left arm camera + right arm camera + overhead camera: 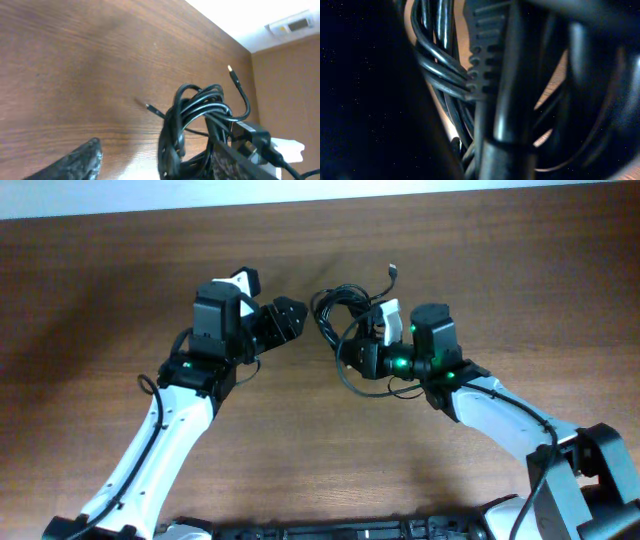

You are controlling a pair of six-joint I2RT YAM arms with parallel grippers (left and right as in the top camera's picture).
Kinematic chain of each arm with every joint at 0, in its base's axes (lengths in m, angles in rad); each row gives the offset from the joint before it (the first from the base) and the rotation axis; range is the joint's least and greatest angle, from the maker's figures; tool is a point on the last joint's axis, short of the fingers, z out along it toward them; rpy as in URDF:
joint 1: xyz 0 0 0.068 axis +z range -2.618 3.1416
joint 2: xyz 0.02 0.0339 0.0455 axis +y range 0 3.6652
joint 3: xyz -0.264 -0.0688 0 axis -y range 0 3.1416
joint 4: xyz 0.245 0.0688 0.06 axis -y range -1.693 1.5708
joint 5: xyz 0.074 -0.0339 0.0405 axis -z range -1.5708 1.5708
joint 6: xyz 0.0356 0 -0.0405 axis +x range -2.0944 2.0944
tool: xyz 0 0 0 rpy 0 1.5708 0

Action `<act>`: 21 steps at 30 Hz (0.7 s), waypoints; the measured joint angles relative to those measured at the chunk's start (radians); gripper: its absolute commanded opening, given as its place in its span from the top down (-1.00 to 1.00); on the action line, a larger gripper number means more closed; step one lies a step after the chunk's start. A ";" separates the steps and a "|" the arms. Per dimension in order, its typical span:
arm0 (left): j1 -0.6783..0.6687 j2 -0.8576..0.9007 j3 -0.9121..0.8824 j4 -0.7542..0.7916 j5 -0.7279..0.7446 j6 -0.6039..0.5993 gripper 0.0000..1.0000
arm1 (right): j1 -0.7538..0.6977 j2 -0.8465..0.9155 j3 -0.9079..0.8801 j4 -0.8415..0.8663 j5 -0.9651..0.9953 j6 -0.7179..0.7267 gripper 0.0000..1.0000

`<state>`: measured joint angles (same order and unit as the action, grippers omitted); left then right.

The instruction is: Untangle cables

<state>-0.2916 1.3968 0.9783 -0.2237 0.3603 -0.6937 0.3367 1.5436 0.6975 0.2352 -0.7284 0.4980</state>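
My right gripper (362, 352) is clamped on the cables (335, 305), anchoring the knot. My left gripper (292, 320) sits open just beside it, probably lined up to pluck a loop.

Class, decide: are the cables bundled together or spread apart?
Bundled: the cables overlap as tight loops in one clump.

both arms angled inward, l gripper (285, 320) spread wide, r gripper (360, 352) opposite (jaw gap hidden)
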 measured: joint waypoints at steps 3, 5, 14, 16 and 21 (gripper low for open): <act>-0.039 0.063 0.000 0.012 0.009 0.003 0.00 | 0.039 0.000 0.000 0.002 -0.003 -0.093 0.92; -0.061 0.101 0.000 0.018 0.011 0.004 0.32 | 0.042 0.000 0.000 0.002 -0.003 -0.114 0.92; -0.059 0.133 0.000 0.004 0.003 0.006 0.04 | 0.043 0.000 0.000 -0.002 -0.003 -0.136 0.92; -0.046 0.133 0.000 0.004 0.011 0.006 0.13 | 0.043 0.000 0.000 -0.002 -0.002 -0.135 0.92; 0.006 0.133 0.000 0.004 0.029 0.018 0.10 | 0.043 0.000 0.000 -0.010 0.004 -0.135 0.92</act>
<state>-0.2852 1.5295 0.9787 -0.2195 0.3893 -0.6758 0.3794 1.5440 0.6975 0.2253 -0.7242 0.3630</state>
